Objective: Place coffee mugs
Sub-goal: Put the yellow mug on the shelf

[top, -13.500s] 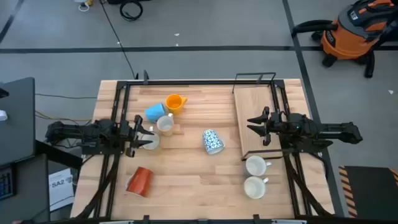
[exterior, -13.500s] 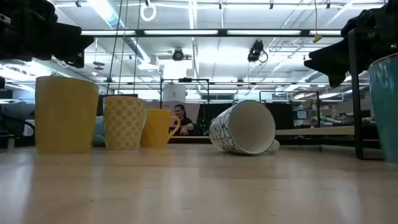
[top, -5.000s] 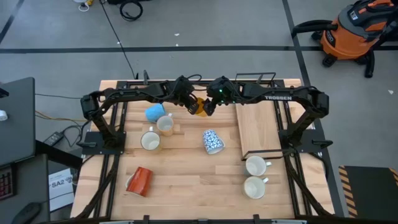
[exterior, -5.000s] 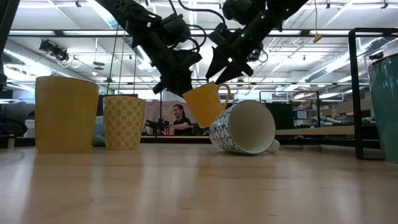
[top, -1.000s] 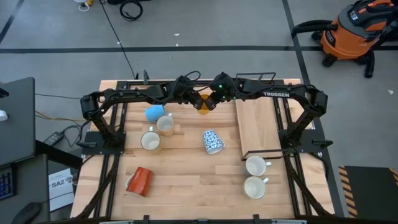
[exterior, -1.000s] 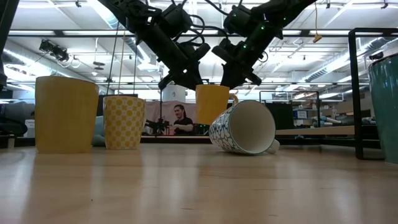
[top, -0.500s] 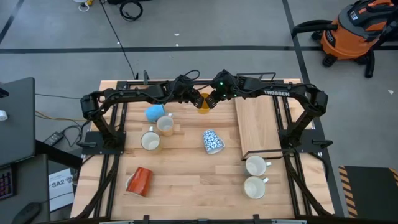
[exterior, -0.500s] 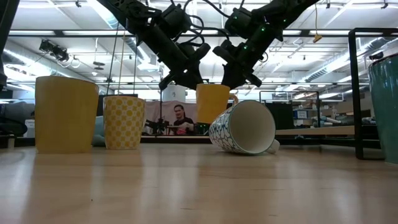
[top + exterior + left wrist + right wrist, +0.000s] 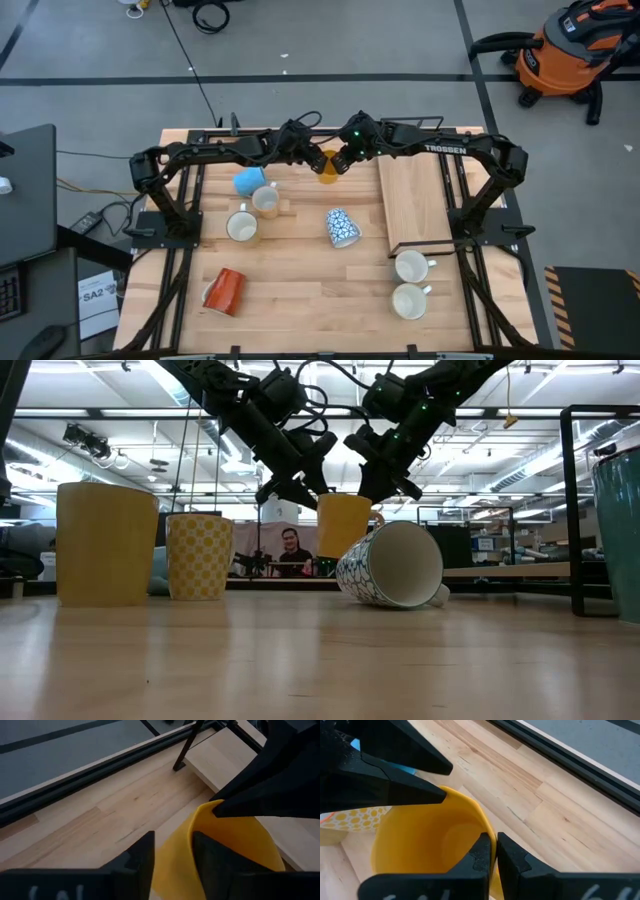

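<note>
Now that the left pincer (image 9: 313,158) has spread its fingers (image 9: 145,855) apart around the rim of the orange-yellow glazed ceramic mug (image 9: 343,526), where a second ago they pinched it, only the right pincer (image 9: 337,165) stays clenched on the opposite rim. The handover looks complete. The mug hangs upright, smooth and empty, above the far middle of the wooden tabletop (image 9: 300,290), beside the raised pale board (image 9: 412,200).

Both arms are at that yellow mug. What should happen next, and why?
Probably the left tool should back away from the orange-yellow ceramic mug. Its fingers stand apart on either side of the mug's wall, gripping nothing, while the right tool is pinched shut on the rim, so the right arm alone seems to hold it.
</note>
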Controlling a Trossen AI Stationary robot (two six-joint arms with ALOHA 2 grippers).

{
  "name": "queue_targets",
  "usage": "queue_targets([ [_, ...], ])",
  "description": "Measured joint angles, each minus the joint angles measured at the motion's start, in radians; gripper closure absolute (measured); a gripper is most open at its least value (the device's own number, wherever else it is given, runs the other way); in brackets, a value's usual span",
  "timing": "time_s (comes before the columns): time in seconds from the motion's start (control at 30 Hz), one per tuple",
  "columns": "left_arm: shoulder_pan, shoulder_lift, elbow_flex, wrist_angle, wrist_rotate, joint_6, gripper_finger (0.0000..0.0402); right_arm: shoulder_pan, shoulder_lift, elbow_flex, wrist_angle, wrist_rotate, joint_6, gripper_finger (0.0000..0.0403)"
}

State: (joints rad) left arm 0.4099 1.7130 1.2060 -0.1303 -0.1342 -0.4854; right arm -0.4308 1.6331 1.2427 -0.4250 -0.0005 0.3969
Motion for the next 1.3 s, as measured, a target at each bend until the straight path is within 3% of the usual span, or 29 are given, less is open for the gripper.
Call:
queue_targets([
  [0.3, 0.000, 0.001, 0.000, 0.076, -0.006, -0.027, 0.0235, -0.048, -0.038, 0.001, -0.039, -0.037, 0.000, 0.0383],
  [0.57, 0.001, -0.001, 0.000, 0.202, -0.011, -0.027, 0.0235, -0.082, -0.108, 0.001, -0.206, -0.020, -0.006, 0.0383],
  [0.9, 0.000, -0.002, 0.000, 0.202, -0.003, -0.027, 0.0235, -0.138, -0.297, 0.001, -0.372, -0.016, -0.008, 0.0383],
  [1.3, -0.001, -0.003, 0.000, 0.199, 0.000, -0.026, 0.0235, -0.216, -0.481, 0.001, -0.701, 0.220, -0.024, 0.0383],
])
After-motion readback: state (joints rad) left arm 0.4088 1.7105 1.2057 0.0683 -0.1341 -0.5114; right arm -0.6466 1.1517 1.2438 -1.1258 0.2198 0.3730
